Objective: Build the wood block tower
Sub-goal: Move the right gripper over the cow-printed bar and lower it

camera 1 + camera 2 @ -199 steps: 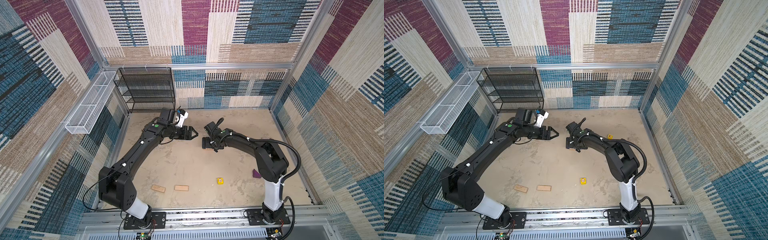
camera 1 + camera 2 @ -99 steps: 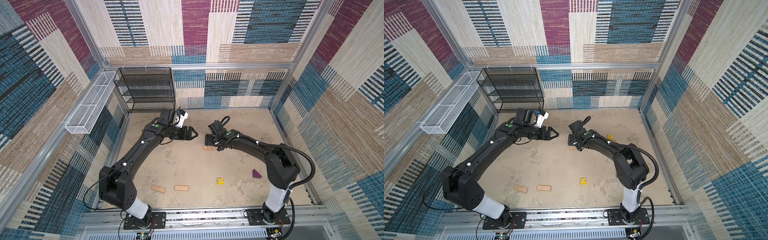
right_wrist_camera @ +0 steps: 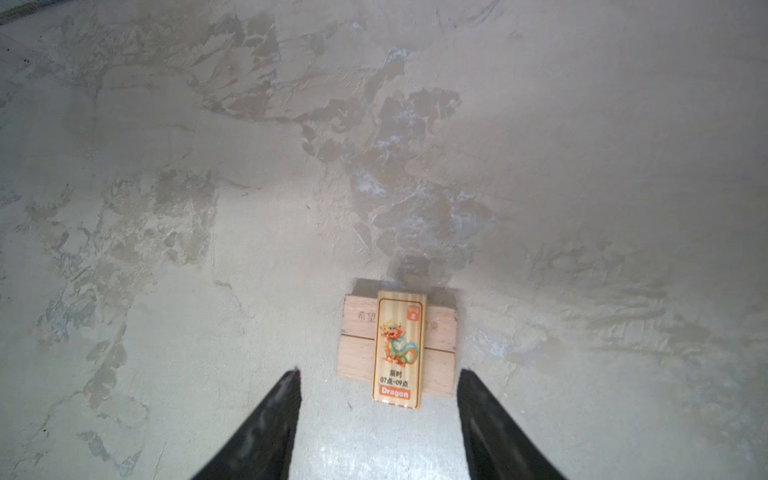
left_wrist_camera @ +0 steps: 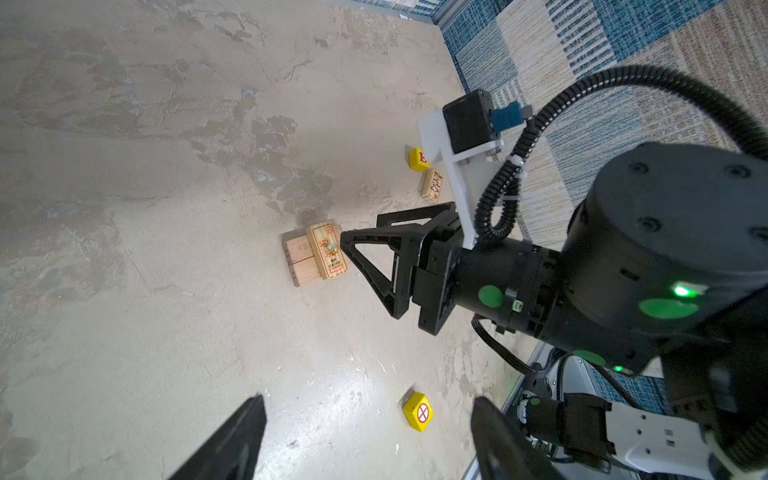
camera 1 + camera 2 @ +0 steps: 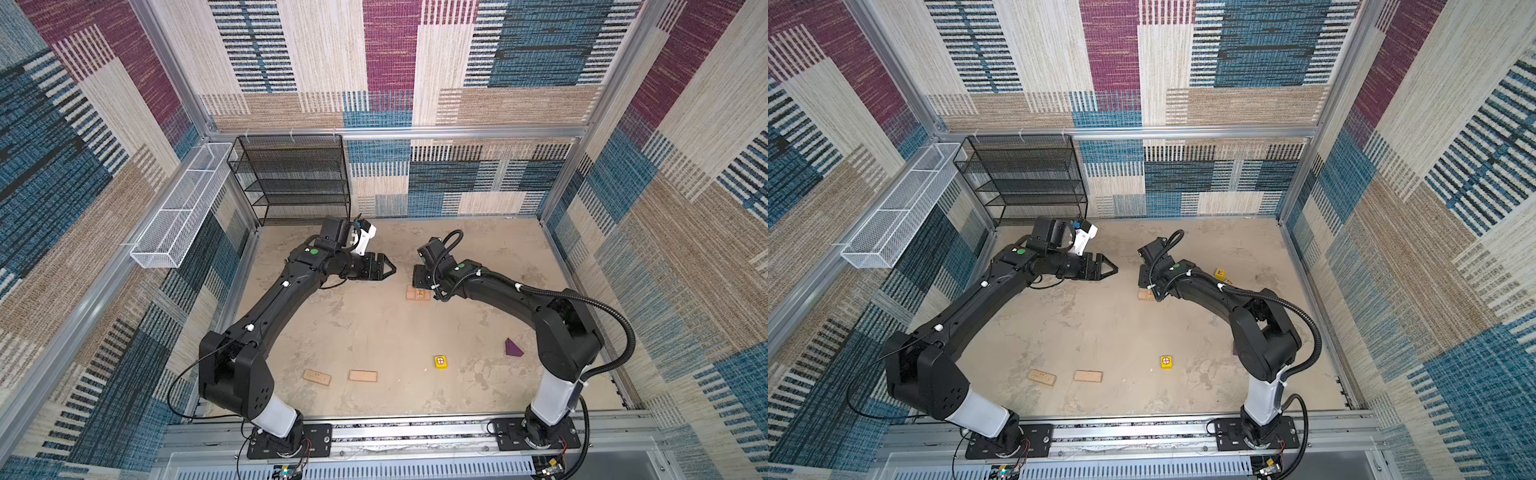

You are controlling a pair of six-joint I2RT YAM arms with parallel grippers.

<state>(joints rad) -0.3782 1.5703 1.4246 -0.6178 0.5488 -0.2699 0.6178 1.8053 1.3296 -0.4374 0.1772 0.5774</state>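
**A:** Since you've got both top views up, what's the room like?

**B:** Walls [image 5: 390, 62] all round: woven panels in blue, tan, cream & plum, alu frame. Floor [image 5: 374, 332] is beige, matte, mottled w/ darker patches.

**A:** Fixtures?

**B:** Black wire rack [image 5: 297, 178] at the back wall, left corner. White wire basket [image 5: 178, 208] hangs on the left wall beside it.

**A:** Grippers?

**B:** L gripper [image 4: 369, 400] hovers over bare floor, jaws open, nothing btwn them. R gripper [image 3: 380, 372] is raised above the stack [image 5: 417, 293], jaws apart, no clear contact.

**A:** Blocks?

**B:** Stack's mid-floor: two plain base planks [image 3: 357, 361] side by side, dragon plank [image 3: 399, 345] crossed on top. Front-left plank [image 5: 317, 377] & front-mid plank [image 5: 363, 376] lie flat, near each other. Printed plank [image 4: 432, 185] is just beside the "E" cube [image 5: 1220, 273], behind the R arm. Second yellow cube [image 5: 441, 361] sits front-ctr, w/ the purple wedge [image 5: 513, 348] apart on its right.
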